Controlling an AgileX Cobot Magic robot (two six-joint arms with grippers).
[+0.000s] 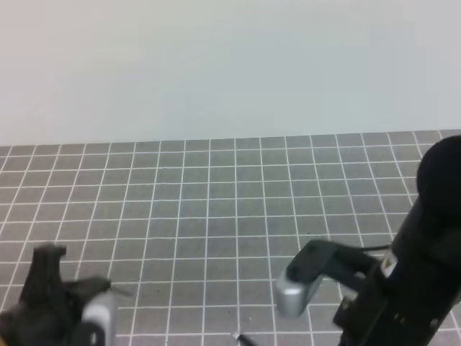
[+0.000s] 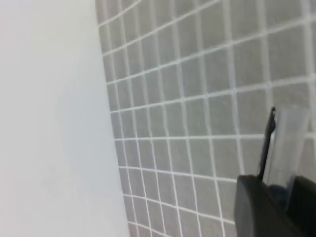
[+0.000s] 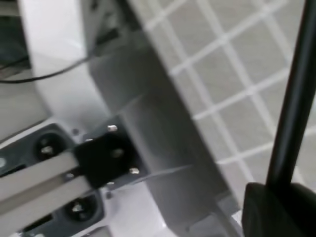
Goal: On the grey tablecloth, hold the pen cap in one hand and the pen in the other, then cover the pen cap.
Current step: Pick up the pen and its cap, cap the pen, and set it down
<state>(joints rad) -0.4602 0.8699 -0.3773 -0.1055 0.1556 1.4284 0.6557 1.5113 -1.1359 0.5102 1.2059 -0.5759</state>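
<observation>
The grey tablecloth [image 1: 216, 202] with its white grid fills the table. In the left wrist view the pen cap [image 2: 287, 148], a short tube with a thin black clip on its left side, stands up from the dark fingers [image 2: 261, 207] of my left gripper [image 2: 281, 190], which is shut on it. The left gripper [image 1: 108, 288] sits at the bottom left in the high view. The right wrist view shows the pen [image 3: 294, 103], a straight black shaft, running into my right gripper's black finger [image 3: 276, 207], which is shut on it. Its tip [image 1: 239, 336] shows at the bottom edge of the high view.
A plain pale wall [image 1: 230, 65] rises behind the cloth's far edge. The right arm [image 1: 418, 274] and its silver wrist camera [image 1: 295, 288] stand at the lower right. A white frame with a black bracket [image 3: 106, 158] and cables lies beside the cloth's edge.
</observation>
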